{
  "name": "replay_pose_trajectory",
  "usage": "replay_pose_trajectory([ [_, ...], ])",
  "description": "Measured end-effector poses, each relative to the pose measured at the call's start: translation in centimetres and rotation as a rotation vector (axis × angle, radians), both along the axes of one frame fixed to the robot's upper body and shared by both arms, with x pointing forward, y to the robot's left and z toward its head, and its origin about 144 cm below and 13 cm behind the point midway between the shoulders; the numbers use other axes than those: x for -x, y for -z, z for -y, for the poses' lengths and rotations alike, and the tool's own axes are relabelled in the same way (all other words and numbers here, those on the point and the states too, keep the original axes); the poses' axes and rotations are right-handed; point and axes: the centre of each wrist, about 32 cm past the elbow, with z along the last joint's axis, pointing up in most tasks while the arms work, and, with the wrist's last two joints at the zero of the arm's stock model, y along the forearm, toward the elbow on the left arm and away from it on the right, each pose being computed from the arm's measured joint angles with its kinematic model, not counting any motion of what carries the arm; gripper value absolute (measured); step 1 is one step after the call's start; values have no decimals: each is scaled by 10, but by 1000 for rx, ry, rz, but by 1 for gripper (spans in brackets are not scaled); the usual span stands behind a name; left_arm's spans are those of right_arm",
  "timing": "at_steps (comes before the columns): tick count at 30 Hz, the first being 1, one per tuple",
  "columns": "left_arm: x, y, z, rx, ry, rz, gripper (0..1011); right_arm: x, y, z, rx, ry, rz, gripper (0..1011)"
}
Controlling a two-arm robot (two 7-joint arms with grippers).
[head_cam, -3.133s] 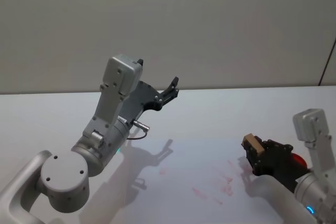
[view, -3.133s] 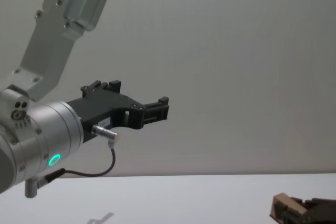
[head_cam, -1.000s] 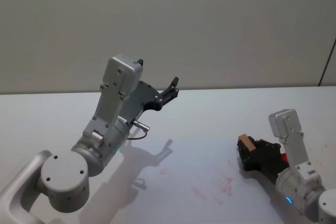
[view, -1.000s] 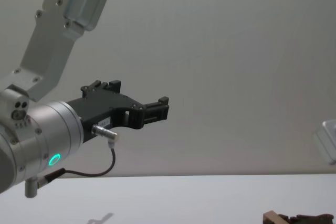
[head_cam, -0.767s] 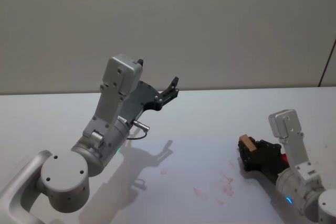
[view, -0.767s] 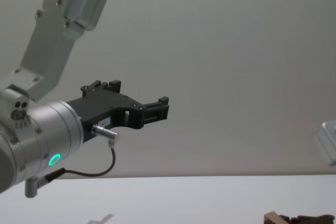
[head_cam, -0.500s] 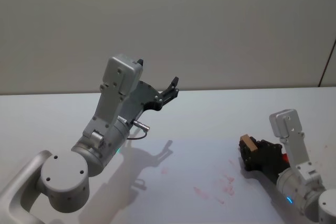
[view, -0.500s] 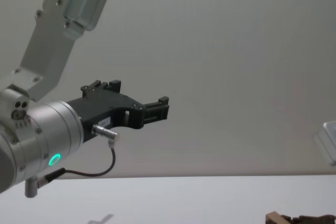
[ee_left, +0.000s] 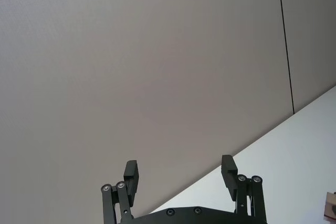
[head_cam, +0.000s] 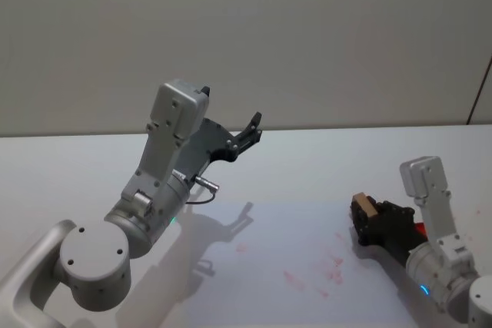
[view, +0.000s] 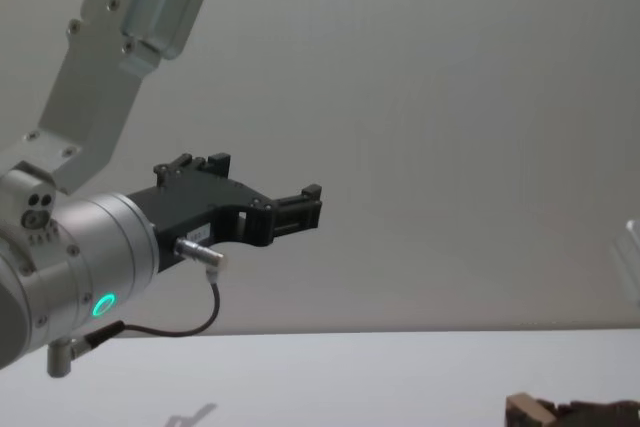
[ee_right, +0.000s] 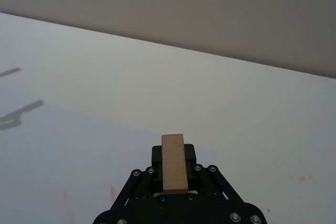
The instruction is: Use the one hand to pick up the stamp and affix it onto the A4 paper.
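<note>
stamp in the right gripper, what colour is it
The stamp is plain light tan wood, no pattern, held in the right gripper; clearest in the right wrist view.

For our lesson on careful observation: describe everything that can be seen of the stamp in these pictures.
The stamp is a small light-tan block, wood by its look, plain and narrow. It is clamped between the black fingers of the right gripper, one end jutting past them, at the right side of the table near faint red marks. Its underside is hidden.
</note>
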Motion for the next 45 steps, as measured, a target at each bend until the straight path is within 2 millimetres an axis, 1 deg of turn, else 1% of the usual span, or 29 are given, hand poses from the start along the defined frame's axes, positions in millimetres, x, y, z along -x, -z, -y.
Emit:
replay_pose_trajectory([
  [13,0,0,0,0,0,0,1001,2,-17,0,-76,7,57,220],
  [21,0,0,0,0,0,0,1001,7,-28,7,-109,17,84,220],
  [29,0,0,0,0,0,0,1001,19,-35,21,-119,25,96,220],
  [33,0,0,0,0,0,0,1001,27,-38,32,-113,25,94,220],
  [45,0,0,0,0,0,0,1001,44,-39,60,-80,25,82,220],
])
